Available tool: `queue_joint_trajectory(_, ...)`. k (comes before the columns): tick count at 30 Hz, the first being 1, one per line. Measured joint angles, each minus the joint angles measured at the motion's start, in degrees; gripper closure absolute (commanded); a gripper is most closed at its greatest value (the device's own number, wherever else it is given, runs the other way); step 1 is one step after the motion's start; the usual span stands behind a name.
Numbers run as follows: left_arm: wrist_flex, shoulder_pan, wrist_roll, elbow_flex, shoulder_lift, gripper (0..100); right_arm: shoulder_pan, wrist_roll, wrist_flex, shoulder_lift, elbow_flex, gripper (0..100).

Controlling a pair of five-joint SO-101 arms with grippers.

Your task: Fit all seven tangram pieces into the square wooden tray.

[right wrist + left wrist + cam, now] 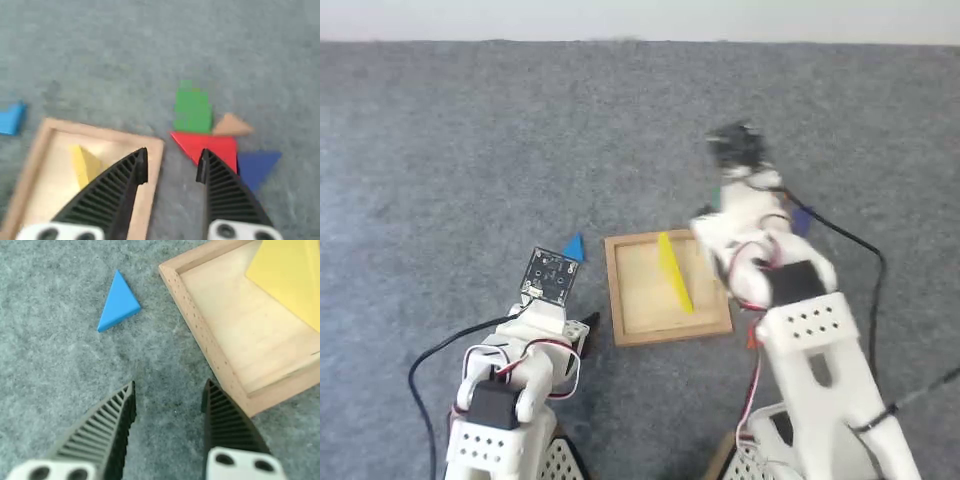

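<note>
My left gripper (pixel 170 387) hangs open and empty over grey carpet (pixel 50 365). Near it, a small light-blue triangle piece (pixel 117 302) lies outside the square wooden tray (pixel 200 330). The tray holds one yellow triangle piece (pixel 290 275); I cannot tell whether it lies flat. My right gripper (pixel 172 152), also open and empty, hovers at the tray's edge. Beyond it, a blurred green piece (pixel 192 110), a tan triangle (pixel 230 125), a red piece (pixel 207 145) and a dark-blue triangle (pixel 255 165) wait outside. I judge one of seven placed. I cannot tell where the seventh lies.

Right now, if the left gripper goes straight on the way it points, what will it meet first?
Probably only bare carpet: the open left gripper aims between the blue triangle and the wooden tray; depth is unclear.
</note>
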Motion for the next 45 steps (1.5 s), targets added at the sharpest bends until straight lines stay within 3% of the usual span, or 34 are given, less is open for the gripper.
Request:
queue_joint_trajectory(6,0.0,0.0,0.0,0.0,0.0,79,0.09,4.4,-1.41,5.54,7.03,82.6)
queue_joint_trajectory(16,0.0,0.0,0.0,0.0,0.0,79,-6.95,5.01,-4.92,27.6,1.85,82.6)
queue_joint_trajectory(23,0.0,0.0,0.0,0.0,0.0,79,-13.98,5.19,-4.92,28.04,0.79,82.6)
queue_joint_trajectory(40,0.0,0.0,0.0,0.0,0.0,79,-14.68,7.03,-2.11,28.04,1.23,82.6)
queue_joint_trajectory(45,0.0,0.0,0.0,0.0,0.0,79,-20.31,9.32,-2.11,27.96,2.02,82.6)
